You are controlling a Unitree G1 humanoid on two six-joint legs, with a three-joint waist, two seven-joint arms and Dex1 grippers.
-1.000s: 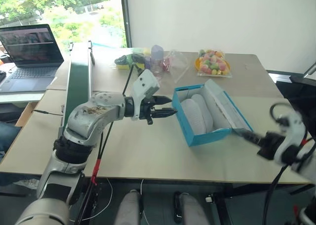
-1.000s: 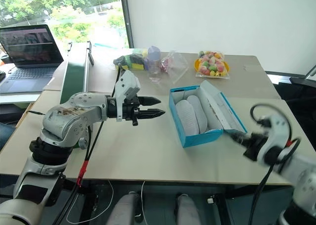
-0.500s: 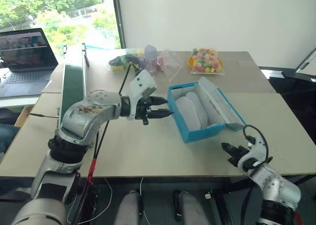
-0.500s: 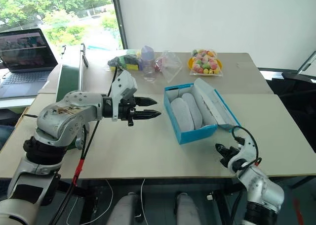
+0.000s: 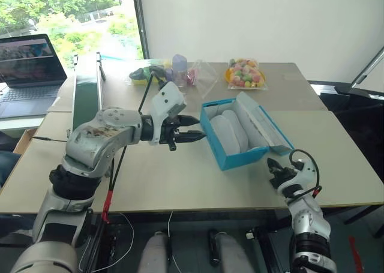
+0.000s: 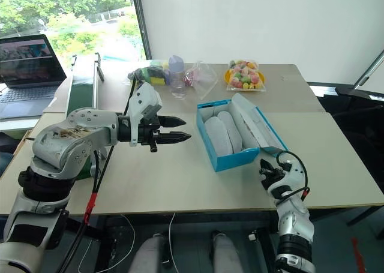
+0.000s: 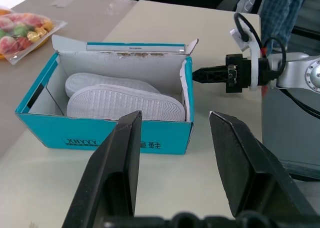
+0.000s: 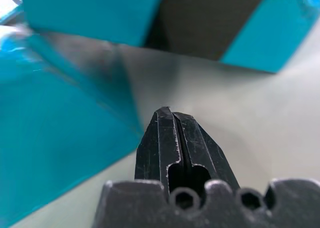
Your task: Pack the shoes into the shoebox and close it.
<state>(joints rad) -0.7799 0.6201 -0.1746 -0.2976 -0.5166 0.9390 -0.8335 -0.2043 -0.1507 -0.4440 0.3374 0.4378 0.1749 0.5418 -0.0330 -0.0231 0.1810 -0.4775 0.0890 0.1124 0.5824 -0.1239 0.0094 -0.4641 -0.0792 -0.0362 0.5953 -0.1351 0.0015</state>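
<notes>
Right eye view: nearest, by the table's [image 6: 180, 183] front edge, the right gripper [image 6: 262, 167] is pinched shut on nothing, just beside the open cardboard shoebox's [image 6: 231, 160] near corner under its lid. Two shoes [image 6: 216, 135] lie inside, ribbed oval soles up. The left gripper [image 6: 180, 129] hovers half open and empty over bare tabletop left of it.

turquoise shoebox [image 5: 240, 159], pale whitish-grey shoes [image 5: 223, 129]
</notes>
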